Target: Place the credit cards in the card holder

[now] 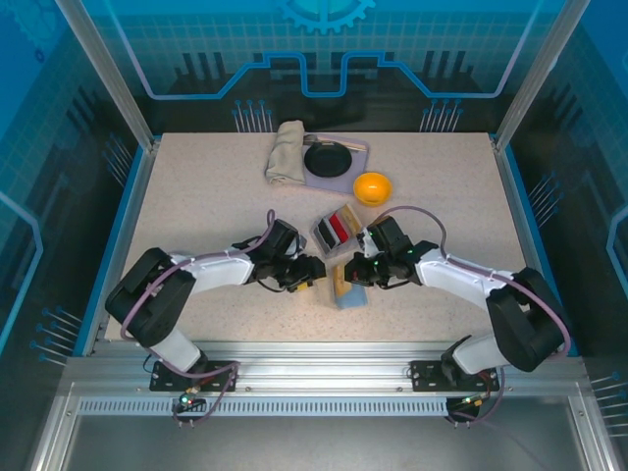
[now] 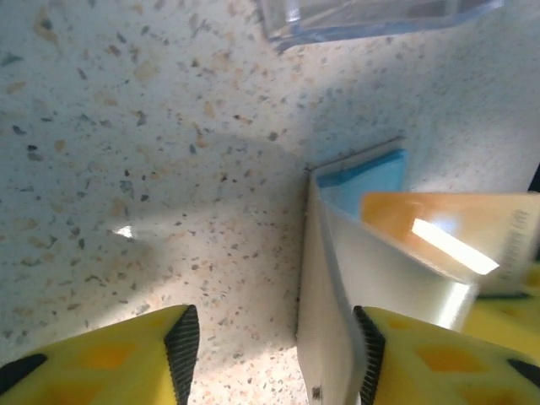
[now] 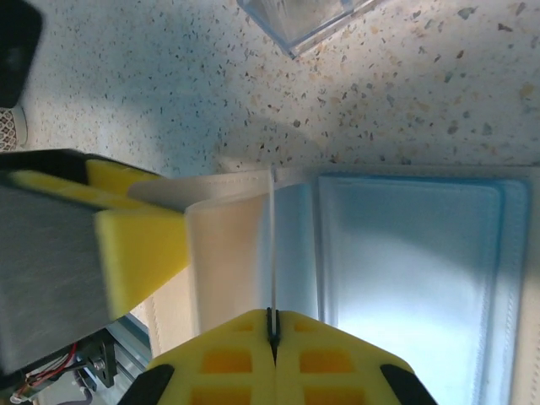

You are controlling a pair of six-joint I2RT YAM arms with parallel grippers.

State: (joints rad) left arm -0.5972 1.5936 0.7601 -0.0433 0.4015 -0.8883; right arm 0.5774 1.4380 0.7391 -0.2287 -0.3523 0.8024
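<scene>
The card holder (image 1: 345, 294) lies open on the table between both grippers, its grey-blue inside (image 3: 405, 253) facing up. Its cream flap (image 2: 325, 321) stands upright between my left gripper's (image 2: 274, 337) fingers, leaning against the right pad; the jaws are wide apart. My right gripper (image 3: 272, 325) is shut on a gold credit card (image 2: 447, 236), which appears edge-on (image 3: 272, 245) over the holder's fold. In the top view the left gripper (image 1: 312, 272) and right gripper (image 1: 351, 273) nearly meet over the holder.
A clear box (image 1: 334, 229) holding upright red and black cards stands just behind the grippers. Further back are an orange bowl (image 1: 372, 186), a black dish (image 1: 327, 159) on a grey mat and a folded cloth (image 1: 287, 152).
</scene>
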